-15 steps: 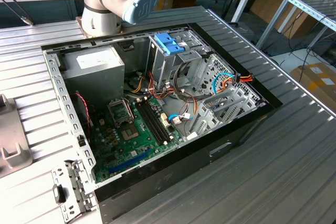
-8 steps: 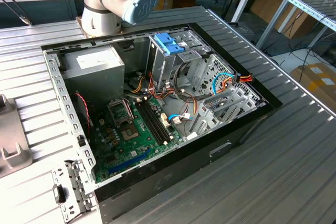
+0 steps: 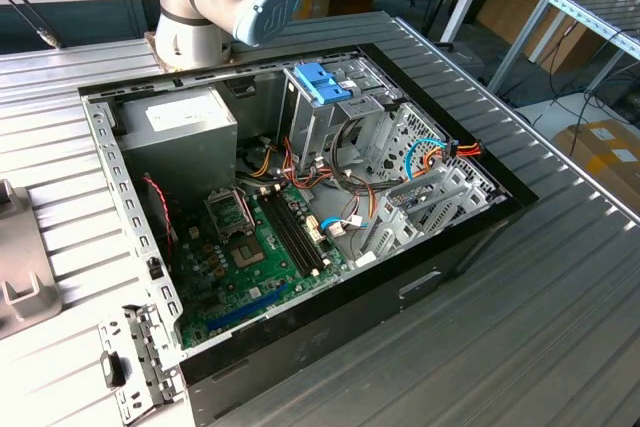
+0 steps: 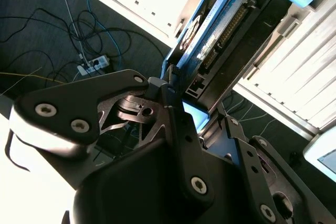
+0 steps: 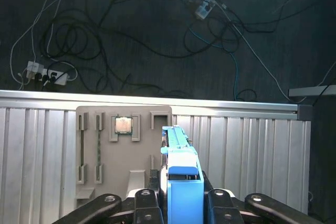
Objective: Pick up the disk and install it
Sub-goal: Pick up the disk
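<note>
Disk (image 4: 223, 32) in pincer (image 5: 182, 191), both wrist views; computer case (image 3: 330, 335), exterior view.

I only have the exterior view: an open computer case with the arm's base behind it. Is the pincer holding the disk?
Observer: Yes. In both wrist views the pincer is shut on the disk.
Operator: Which side of it can you see?
Observer: In the second wrist view its connector row faces the camera.
Operator: What lies beyond it?
Observer: In the first wrist view, a grey holder plate with a processor chip seated in it, on a slatted metal table.
</note>
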